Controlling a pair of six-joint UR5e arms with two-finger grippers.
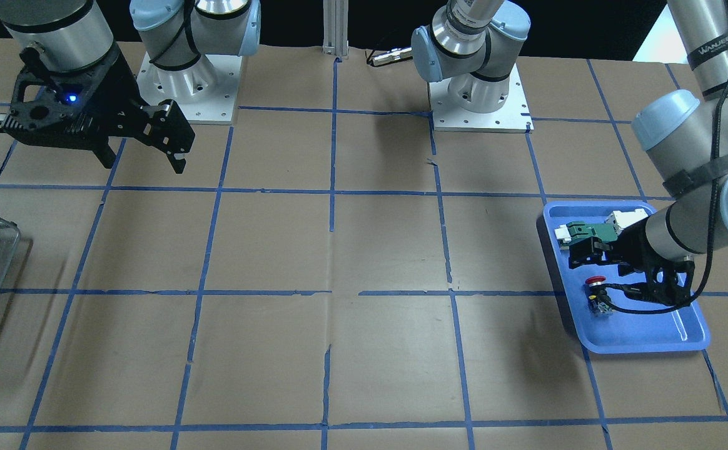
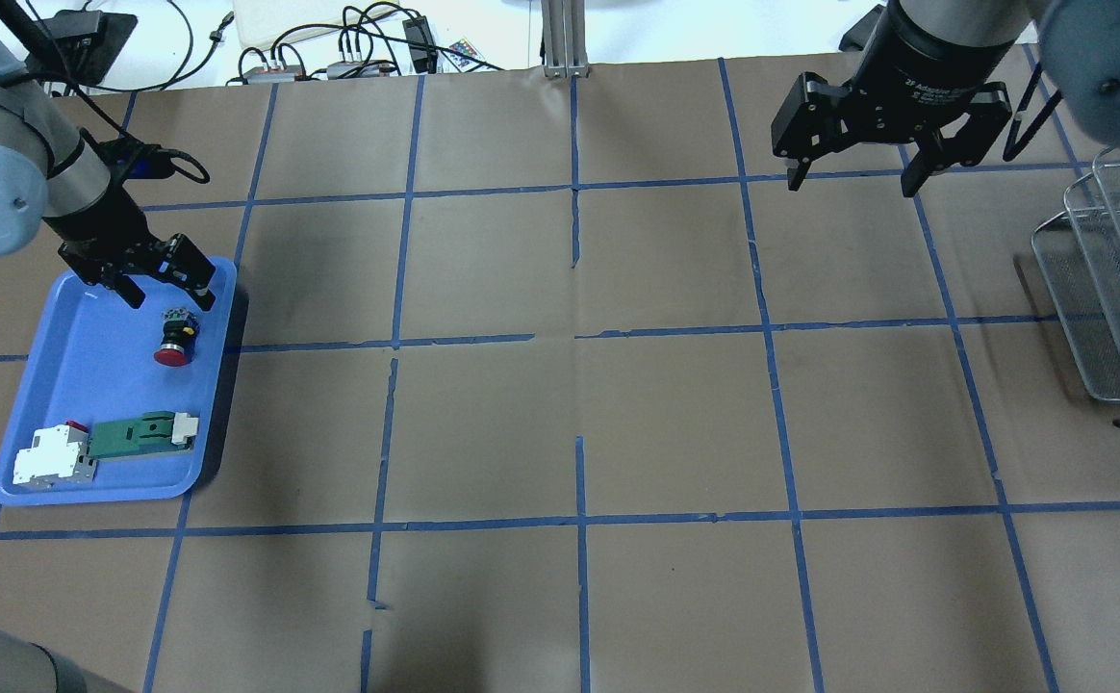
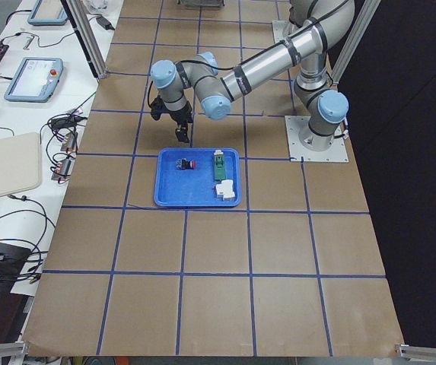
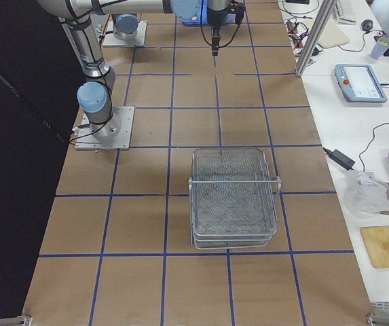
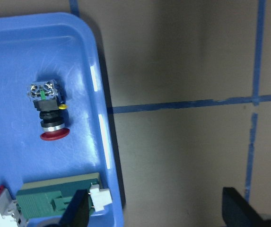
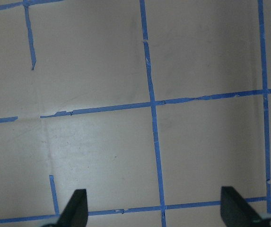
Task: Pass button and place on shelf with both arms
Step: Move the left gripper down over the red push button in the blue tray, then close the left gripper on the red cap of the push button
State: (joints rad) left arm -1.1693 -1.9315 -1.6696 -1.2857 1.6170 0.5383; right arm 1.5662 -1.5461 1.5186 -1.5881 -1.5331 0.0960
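The button [image 2: 175, 339], with a red cap and a grey-blue base, lies on its side in the blue tray [image 2: 89, 375] at the table's left. It also shows in the left wrist view [image 5: 50, 113] and the front view [image 1: 596, 294]. My left gripper [image 2: 168, 300] is open and empty, just above the tray's far edge, close beyond the button. My right gripper [image 2: 853, 178] is open and empty, high over the far right of the table. The wire-mesh shelf [image 2: 1113, 289] stands at the right edge, well seen in the right side view [image 4: 233, 197].
A green-and-white flat part [image 2: 141, 433] and a white-and-red block [image 2: 50, 457] lie in the tray's near end. Brown paper with a blue tape grid covers the table. Both arm bases [image 1: 476, 94] stand at the robot's side.
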